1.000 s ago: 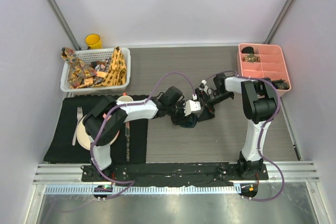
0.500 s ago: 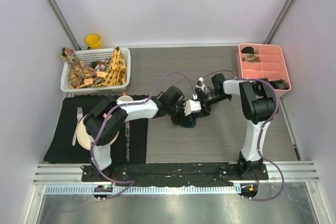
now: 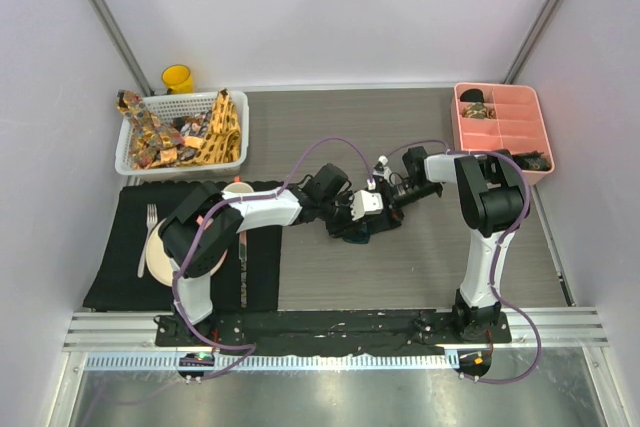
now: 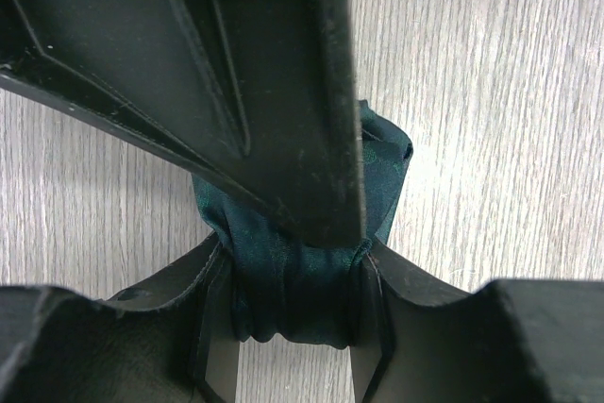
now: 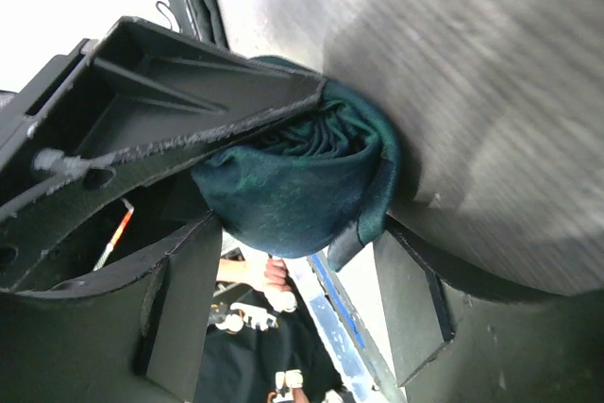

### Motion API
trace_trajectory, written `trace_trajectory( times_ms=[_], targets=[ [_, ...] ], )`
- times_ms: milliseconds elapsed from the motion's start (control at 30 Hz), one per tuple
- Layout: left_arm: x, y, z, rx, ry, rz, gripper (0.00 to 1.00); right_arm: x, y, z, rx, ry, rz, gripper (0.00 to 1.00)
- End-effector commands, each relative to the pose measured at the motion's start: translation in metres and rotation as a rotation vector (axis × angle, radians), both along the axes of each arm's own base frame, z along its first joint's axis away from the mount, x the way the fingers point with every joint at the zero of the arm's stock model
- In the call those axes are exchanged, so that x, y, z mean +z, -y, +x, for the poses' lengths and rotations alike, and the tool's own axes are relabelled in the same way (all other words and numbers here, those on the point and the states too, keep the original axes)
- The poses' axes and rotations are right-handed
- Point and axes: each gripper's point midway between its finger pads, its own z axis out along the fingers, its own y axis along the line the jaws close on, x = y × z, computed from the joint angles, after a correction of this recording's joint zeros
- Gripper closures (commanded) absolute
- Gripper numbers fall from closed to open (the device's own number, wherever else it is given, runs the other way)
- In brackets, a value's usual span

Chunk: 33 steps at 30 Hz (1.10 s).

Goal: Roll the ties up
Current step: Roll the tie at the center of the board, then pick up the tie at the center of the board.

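A dark teal tie [image 3: 358, 231], wound into a roll, is at the table's middle. My left gripper [image 3: 352, 221] is shut on it; in the left wrist view the roll [image 4: 283, 290] is pinched between both fingers of that gripper [image 4: 293, 280]. My right gripper [image 3: 386, 209] comes in from the right. In the right wrist view the roll [image 5: 293, 191] fills the gap at its fingertips [image 5: 300, 233] and touches both. Other patterned ties [image 3: 190, 137] lie heaped in a white basket [image 3: 130, 162] at the back left.
A pink divided tray [image 3: 500, 127] stands at the back right with small dark items in it. A black placemat [image 3: 120, 277] at the left carries a plate [image 3: 160, 257], fork [image 3: 148, 237], knife [image 3: 242, 262] and mug [image 3: 237, 190]. A yellow cup [image 3: 178, 78] stands behind the basket.
My right gripper has slid left up to the roll and its jaws have narrowed from wide open onto it. The left arm has held still with the roll.
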Motion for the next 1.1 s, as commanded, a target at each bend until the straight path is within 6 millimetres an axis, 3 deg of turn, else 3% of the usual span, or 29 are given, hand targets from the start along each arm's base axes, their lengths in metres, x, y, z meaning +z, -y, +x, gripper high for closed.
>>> trace_trajectory(
  times_ms=[0, 167, 367, 400, 467, 500, 533, 567, 633, 667, 733, 800, 833, 900, 1067],
  targets=[
    [-0.053, -0.042, -0.025, 0.022, -0.104, 0.211, 0.95, 0.000, -0.003, 0.023, -0.048, 0.043, -0.025, 0.32],
    [-0.053, -0.042, -0.024, 0.024, -0.102, 0.210, 0.94, 0.000, -0.006, 0.027, -0.076, 0.036, -0.022, 0.40],
    [-0.053, -0.042, -0.023, 0.029, -0.101, 0.210, 0.87, 0.002, -0.006, 0.021, -0.067, 0.029, -0.012, 0.71],
    [-0.053, -0.043, -0.023, 0.035, -0.096, 0.212, 0.82, 0.002, -0.006, 0.019, -0.063, 0.024, -0.013, 0.82],
    [-0.049, -0.042, -0.020, 0.052, -0.082, 0.196, 0.73, 0.002, -0.004, 0.017, -0.052, 0.032, -0.021, 0.93],
    [-0.045, -0.042, -0.017, 0.070, -0.080, 0.181, 0.63, 0.003, -0.003, 0.015, -0.037, 0.038, -0.025, 0.99],
    [-0.041, -0.040, -0.017, 0.078, -0.078, 0.147, 0.59, 0.001, -0.001, 0.013, -0.028, 0.045, -0.038, 0.99],
    [-0.024, -0.036, -0.012, 0.091, -0.056, 0.096, 0.55, 0.001, 0.000, 0.012, -0.018, 0.051, -0.041, 0.99],
    [-0.008, -0.033, -0.009, 0.105, -0.046, 0.016, 0.38, 0.003, 0.003, 0.010, 0.006, 0.071, -0.047, 0.99],
    [0.010, -0.032, -0.005, 0.107, -0.020, -0.032, 0.31, 0.003, 0.004, 0.008, 0.015, 0.074, -0.049, 0.99],
    [0.020, -0.033, -0.007, 0.088, 0.008, -0.068, 0.19, 0.008, 0.005, 0.005, 0.039, 0.095, -0.043, 0.99],
    [0.034, -0.034, -0.007, 0.064, 0.043, -0.096, 0.15, 0.011, 0.005, 0.004, 0.054, 0.105, -0.040, 0.99],
    [0.032, -0.037, -0.012, 0.050, 0.047, -0.092, 0.13, 0.014, 0.005, 0.004, 0.060, 0.124, -0.036, 0.99],
    [0.038, -0.035, -0.016, 0.020, 0.066, -0.128, 0.00, 0.018, 0.002, 0.002, 0.070, 0.132, -0.029, 0.99],
    [0.036, -0.023, -0.016, -0.018, 0.095, -0.147, 0.00, 0.029, -0.009, -0.002, 0.106, 0.162, -0.002, 0.99]
  ],
)
